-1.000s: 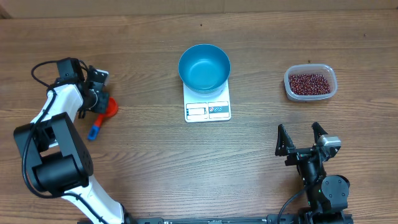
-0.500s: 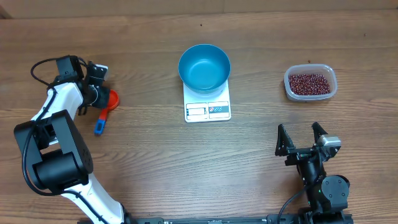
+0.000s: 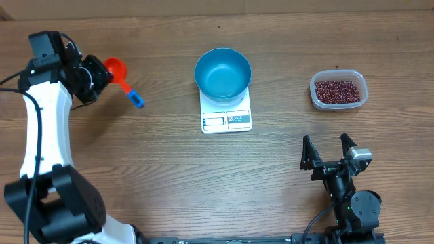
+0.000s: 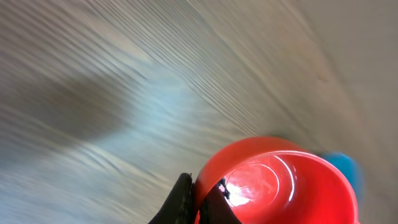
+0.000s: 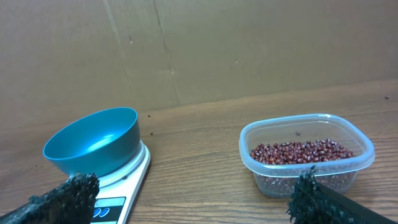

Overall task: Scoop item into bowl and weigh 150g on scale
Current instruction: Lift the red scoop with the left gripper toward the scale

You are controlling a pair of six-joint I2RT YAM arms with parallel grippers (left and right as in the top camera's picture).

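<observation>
Left pincer pinching red scoop rim; right pincer spread; bowl on scale.

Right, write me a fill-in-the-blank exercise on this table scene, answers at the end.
1. The blue bowl on the kitchen scale holds ____ beans.
2. The left gripper is shut on a red scoop whose handle tip is ____.
3. The red-brown beans lie in the clear plastic tub on the ____ arm's side.
4. The right gripper holds nothing; its jaws stand ____.
Missing words: no; blue; right; open.
</observation>
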